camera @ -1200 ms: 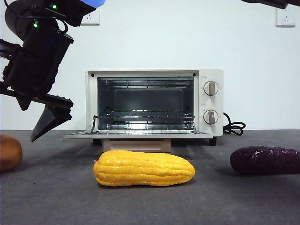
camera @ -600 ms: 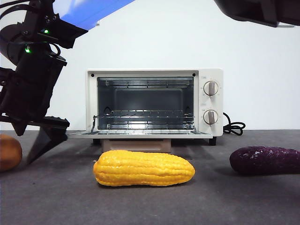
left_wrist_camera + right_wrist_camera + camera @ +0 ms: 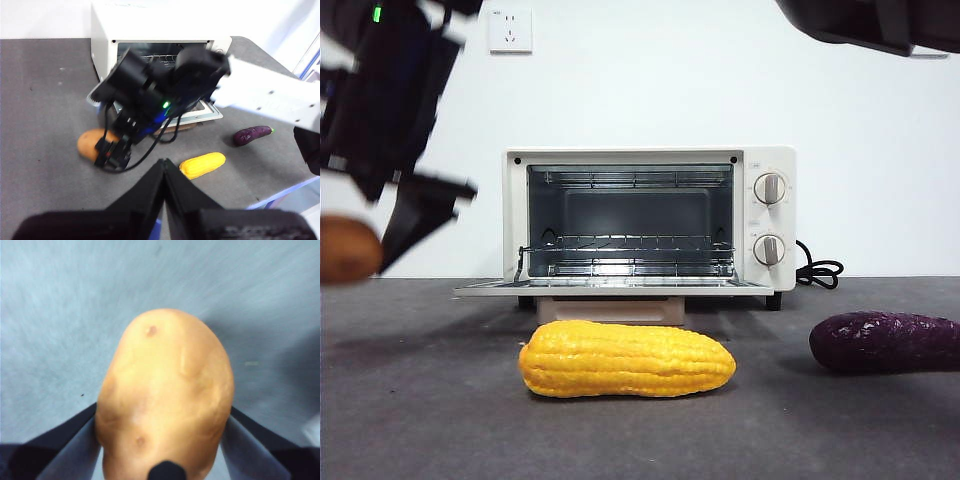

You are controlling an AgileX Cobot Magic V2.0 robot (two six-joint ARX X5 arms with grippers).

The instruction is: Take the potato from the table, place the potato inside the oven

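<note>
The orange-brown potato (image 3: 165, 395) fills the right wrist view, and my right gripper (image 3: 162, 440) is shut on it, one jaw on each side. In the front view the potato (image 3: 345, 250) hangs at the far left, above the dark grey table (image 3: 440, 420), and the right gripper (image 3: 370, 250) comes down from the top left corner. The cream-white oven (image 3: 650, 215) stands at the back centre with its door (image 3: 610, 288) folded down and a wire rack inside. My left gripper (image 3: 164, 167) is shut and empty, high above the table.
A long yellow corn cob (image 3: 627, 358) lies in front of the oven door. A dark purple bumpy vegetable (image 3: 885, 342) lies at the right. The oven's black cord (image 3: 820, 272) coils beside its right wall. The left arm (image 3: 870, 25) shows dark at the top right corner.
The right gripper came down beside the potato on the table, closed on it and has lifted it clear of the surface. The corn and the purple vegetable have not moved.
</note>
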